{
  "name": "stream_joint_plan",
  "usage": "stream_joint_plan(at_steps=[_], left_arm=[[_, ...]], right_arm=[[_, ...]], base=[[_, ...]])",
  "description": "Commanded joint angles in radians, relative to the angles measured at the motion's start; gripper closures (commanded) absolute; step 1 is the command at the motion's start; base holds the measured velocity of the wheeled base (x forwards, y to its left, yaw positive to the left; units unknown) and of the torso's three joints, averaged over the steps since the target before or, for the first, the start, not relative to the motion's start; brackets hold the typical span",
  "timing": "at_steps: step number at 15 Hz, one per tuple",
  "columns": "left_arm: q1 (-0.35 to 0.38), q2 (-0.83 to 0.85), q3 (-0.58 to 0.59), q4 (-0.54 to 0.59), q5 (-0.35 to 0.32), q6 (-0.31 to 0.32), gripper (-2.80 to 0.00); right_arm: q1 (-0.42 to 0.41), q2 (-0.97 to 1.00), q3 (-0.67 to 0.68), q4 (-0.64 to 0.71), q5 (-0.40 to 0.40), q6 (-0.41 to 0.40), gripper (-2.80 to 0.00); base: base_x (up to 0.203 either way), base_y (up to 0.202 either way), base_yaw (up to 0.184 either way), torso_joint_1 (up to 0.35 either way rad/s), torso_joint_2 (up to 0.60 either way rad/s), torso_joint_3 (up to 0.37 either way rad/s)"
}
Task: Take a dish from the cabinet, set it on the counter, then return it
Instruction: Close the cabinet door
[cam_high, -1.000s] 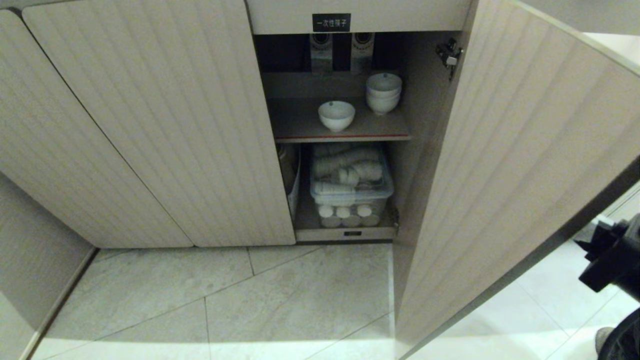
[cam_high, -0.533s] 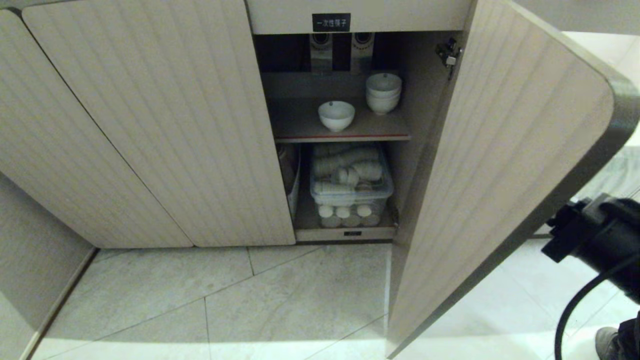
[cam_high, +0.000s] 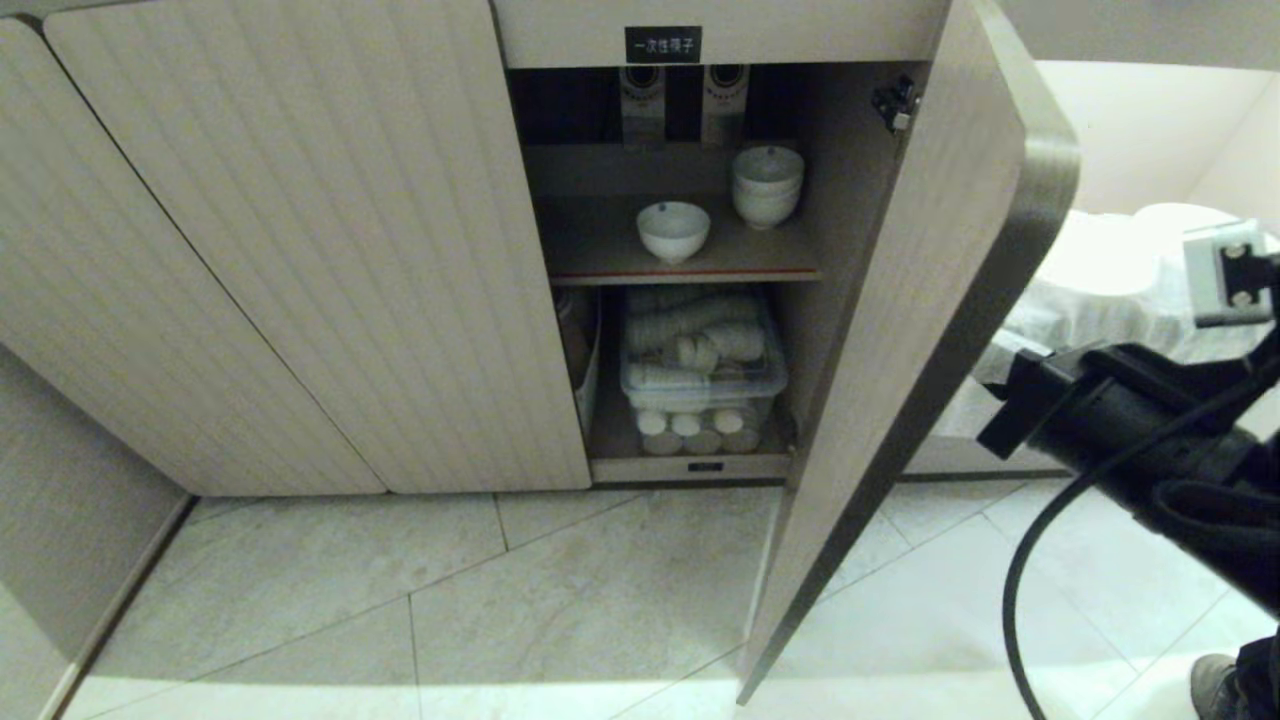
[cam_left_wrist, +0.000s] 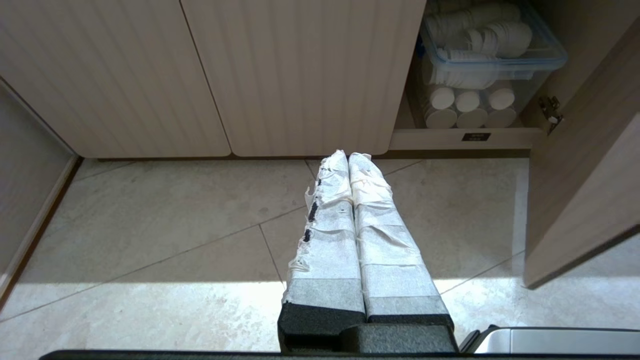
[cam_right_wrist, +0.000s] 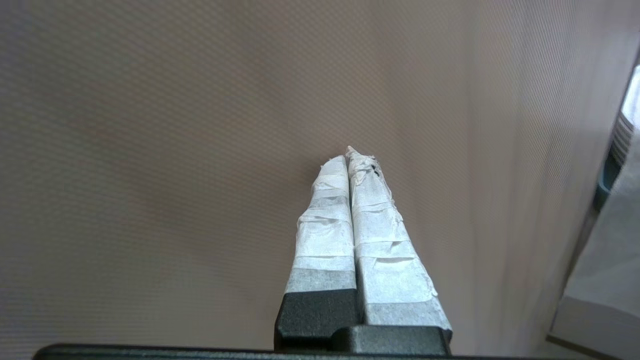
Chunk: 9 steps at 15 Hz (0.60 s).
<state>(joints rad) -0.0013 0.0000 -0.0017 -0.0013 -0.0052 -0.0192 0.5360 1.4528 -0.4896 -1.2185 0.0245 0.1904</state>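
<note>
Pressing its closed fingertips to the open door's outer face, right gripper
Small white bowl alone on the red-edged shelf; left gripper pressed together, low.

White dish upright on open cabinet's shelf.

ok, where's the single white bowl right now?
In the head view the dish sits alone on the red-edged upper shelf inside the open cabinet, left of and nearer than the stack of bowls, above the clear plastic bin.

Black label above cabinet opening: white Chinese "一次性筷子".
</note>
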Motion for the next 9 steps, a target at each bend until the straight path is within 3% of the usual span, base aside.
stream_joint_plan(at_steps=[1,9], left_arm=[[0.000,0.000,0.000,0.000,0.000,-0.001,0.00],[0.000,0.000,0.000,-0.002,-0.001,-0.001,0.00]], right_arm=[[0.001,0.061,-0.038,-0.021,0.000,0.001,0.00],[0.001,0.210,-0.188,-0.033,0.000,0.003,0.00]], base=[[0.000,0.000,0.000,0.000,0.00,0.000],[0.000,0.000,0.000,0.000,0.00,0.000]])
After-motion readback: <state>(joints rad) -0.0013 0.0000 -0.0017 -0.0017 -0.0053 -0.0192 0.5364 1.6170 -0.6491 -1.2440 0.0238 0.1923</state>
